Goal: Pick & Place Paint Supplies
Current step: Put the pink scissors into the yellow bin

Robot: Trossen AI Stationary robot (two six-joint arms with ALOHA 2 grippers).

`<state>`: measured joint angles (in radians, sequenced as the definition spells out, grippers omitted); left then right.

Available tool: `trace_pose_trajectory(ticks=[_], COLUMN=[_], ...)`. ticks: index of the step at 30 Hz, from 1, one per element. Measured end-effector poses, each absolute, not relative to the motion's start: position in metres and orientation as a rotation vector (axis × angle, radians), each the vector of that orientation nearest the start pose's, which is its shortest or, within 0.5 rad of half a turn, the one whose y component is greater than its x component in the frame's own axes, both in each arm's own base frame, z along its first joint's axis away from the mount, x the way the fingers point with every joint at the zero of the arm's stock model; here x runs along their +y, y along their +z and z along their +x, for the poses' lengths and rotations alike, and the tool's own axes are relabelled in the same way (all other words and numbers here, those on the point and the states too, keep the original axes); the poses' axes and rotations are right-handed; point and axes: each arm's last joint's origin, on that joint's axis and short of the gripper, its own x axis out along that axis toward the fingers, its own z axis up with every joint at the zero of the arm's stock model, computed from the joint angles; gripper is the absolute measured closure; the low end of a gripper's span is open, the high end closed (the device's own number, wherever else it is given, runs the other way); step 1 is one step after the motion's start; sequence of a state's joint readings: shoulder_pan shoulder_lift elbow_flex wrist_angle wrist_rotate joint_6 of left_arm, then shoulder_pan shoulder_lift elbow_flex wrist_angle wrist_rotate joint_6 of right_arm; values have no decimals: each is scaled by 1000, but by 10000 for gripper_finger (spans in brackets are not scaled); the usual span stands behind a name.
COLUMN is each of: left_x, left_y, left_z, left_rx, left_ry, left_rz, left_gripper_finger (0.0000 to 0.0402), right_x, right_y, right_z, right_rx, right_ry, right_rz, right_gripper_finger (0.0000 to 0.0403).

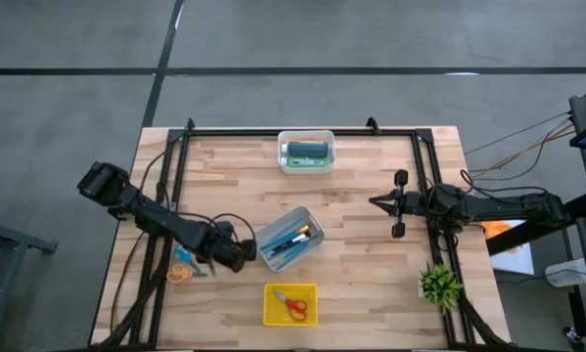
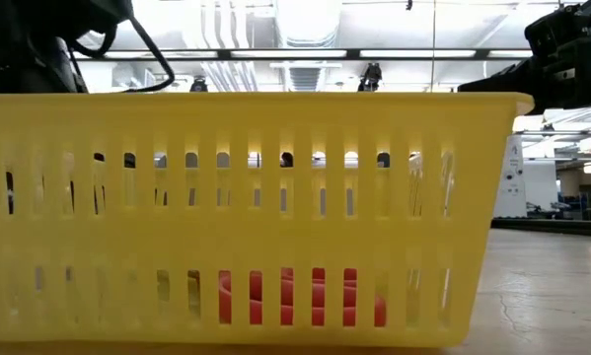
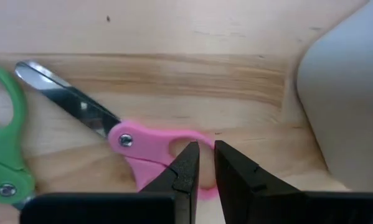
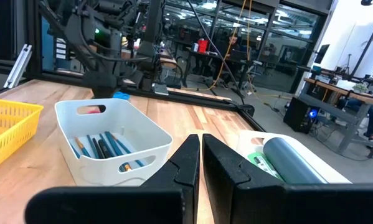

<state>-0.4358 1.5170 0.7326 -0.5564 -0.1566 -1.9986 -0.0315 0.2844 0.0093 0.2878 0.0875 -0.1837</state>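
Brushes [image 1: 291, 241] lie in the white bin [image 1: 314, 235] just ahead of my left gripper [image 3: 205, 163], whose fingers straddle a pink scissor handle [image 3: 150, 142]. They look light, stiff and slick; I'd pinch one mid-handle. Right gripper [image 4: 200, 153] is clenched, empty, well off.

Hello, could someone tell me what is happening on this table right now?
The left gripper is low over the table's near left part, its narrow gap set around the handle of the pink scissors, beside green scissors. The white bin next to it already holds several brushes. The right gripper waits shut on the right side, holding nothing. A second white bin at the far edge holds tubes, and the yellow basket holds red scissors.
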Motion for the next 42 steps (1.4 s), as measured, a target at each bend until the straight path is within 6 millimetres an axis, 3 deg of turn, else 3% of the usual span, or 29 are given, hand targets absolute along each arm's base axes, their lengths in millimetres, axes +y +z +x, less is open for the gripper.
trace_pose_trajectory(ticks=[19,32,42], left_x=[-99,-94,-94], left_y=[143,125,124], left_z=[224,217,217], left_rx=[882,839,855], left_ry=[1114,1091,1056], left_rz=[-1451,-1524,-1467], left_gripper_finger=[348,348,348], right_x=[-6,-6,-6], right_y=[170,170,170], right_z=[115,115,115], right_rx=[-1,-1,-1], right_ry=[-120,-120,-119], right_rz=[-183,-183,-183], right_gripper_finger=[388,388,388])
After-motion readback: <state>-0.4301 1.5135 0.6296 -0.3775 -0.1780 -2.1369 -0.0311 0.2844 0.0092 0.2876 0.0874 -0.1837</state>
